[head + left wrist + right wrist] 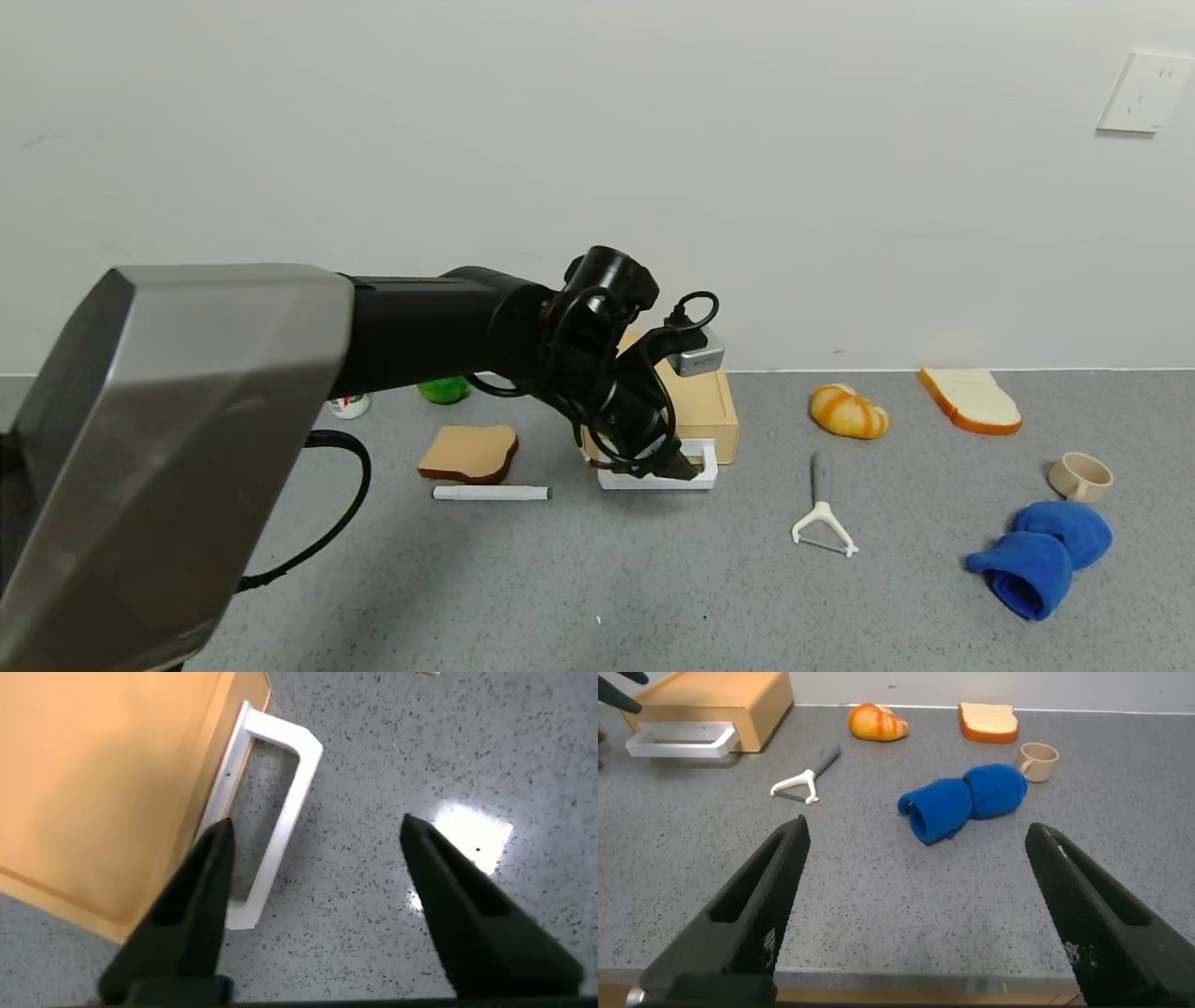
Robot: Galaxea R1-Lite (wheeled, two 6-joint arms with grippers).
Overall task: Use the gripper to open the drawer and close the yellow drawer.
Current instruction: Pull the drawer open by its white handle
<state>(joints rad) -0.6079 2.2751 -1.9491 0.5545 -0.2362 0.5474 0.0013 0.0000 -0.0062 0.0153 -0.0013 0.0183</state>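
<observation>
The pale yellow-tan drawer (pixel 705 401) stands at the table's middle back, its white loop handle (pixel 658 480) facing the front. No tray sticks out from it. My left gripper (pixel 680 465) reaches down onto the handle. In the left wrist view it (pixel 318 826) is open, with one finger (pixel 192 910) over the loop's gap beside the drawer front (pixel 103 784). The handle bar (pixel 285 812) lies between the jaws, untouched by the other finger (pixel 467 915). My right gripper (pixel 917 829) is open and empty above the table's front edge, out of the head view.
A brown toast slice (pixel 469 453), a white marker (pixel 492 492), a green object (pixel 444 389) and a small jar (pixel 349 404) lie left of the drawer. A croissant (pixel 848 412), bread slice (pixel 971 399), peeler (pixel 822 509), cup (pixel 1080 476) and blue cloth (pixel 1041 555) lie to its right.
</observation>
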